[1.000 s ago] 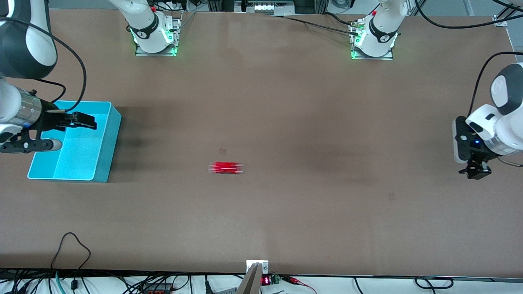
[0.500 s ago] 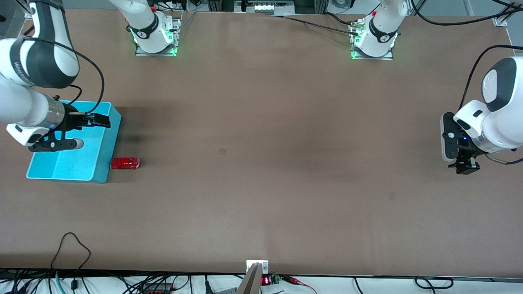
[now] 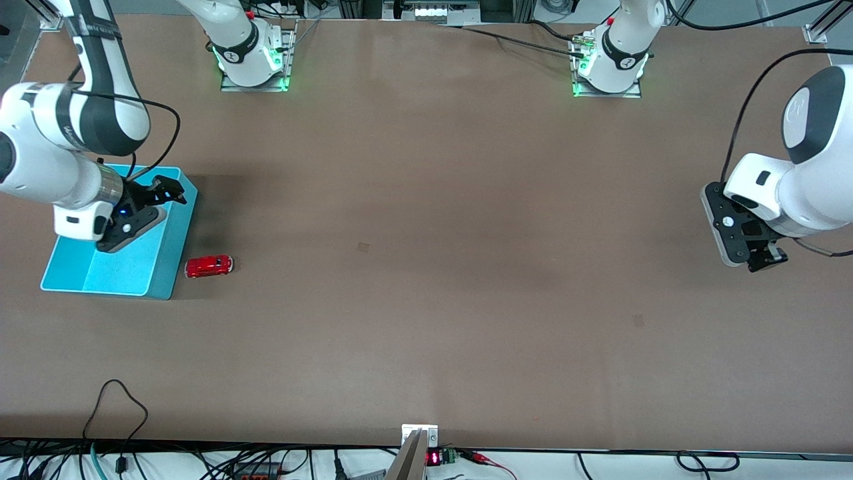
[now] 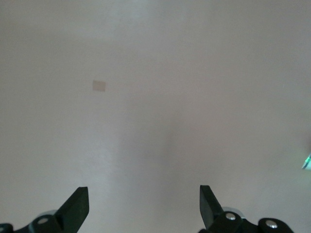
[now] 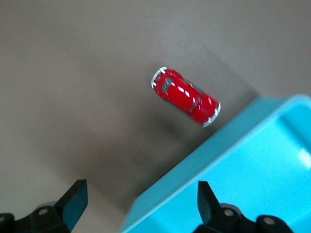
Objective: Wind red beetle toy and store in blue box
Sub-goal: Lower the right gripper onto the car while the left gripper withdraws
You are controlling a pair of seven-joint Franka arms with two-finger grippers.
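A wide brown table (image 3: 466,200) with cables (image 3: 113,427) along its near edge.

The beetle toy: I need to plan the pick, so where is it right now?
In the front view the beetle toy sits on the table beside the blue box, outside it, at the right arm's end. The open right gripper hangs over the box.

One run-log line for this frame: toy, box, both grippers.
red beetle toy: on table beside blue box, not inside | right gripper: open, empty, over box | left gripper: open, empty, waiting at left arm's end
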